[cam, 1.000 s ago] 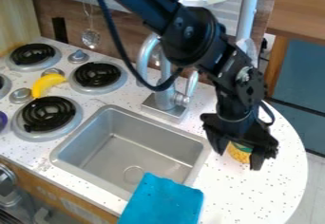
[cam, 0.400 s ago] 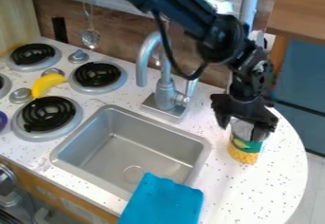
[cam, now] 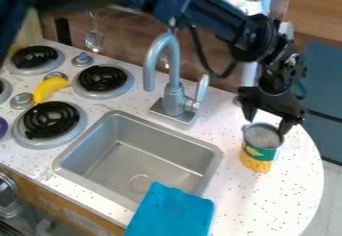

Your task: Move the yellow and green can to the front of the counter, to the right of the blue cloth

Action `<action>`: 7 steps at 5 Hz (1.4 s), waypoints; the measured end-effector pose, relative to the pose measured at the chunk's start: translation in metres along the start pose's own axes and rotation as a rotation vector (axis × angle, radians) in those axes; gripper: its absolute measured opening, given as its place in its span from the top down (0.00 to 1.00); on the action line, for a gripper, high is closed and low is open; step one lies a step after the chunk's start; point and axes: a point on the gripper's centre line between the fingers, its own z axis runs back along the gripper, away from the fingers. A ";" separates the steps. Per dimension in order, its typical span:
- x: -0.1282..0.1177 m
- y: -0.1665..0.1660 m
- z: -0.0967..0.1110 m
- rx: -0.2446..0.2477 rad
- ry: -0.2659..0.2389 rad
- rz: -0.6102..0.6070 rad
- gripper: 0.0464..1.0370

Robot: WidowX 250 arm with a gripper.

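And here the black jaws [cam: 267,125] spread wide above the round, open-topped metal can [cam: 260,147], which stands on the smooth, speckled white table [cam: 298,180], right of the sink [cam: 137,155].

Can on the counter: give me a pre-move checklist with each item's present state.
1. Can upright on the counter, beside the sink: ok.
2. Gripper open: ok, fingers spread.
3. Gripper lined up with the can: ok, at its top.
4. Fingers free of the can's rim: cannot tell; the right-hand one in the picture overlaps it.
5. Faucet apart from the gripper: ok.
6. Blue cloth apart from the can: ok, lying over the sink's near edge.
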 end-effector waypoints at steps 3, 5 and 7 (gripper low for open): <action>0.013 -0.004 -0.021 0.014 -0.019 -0.056 0.04; 0.027 -0.003 -0.024 0.029 -0.089 -0.065 0.04; 0.024 -0.002 -0.035 0.036 -0.110 -0.053 0.04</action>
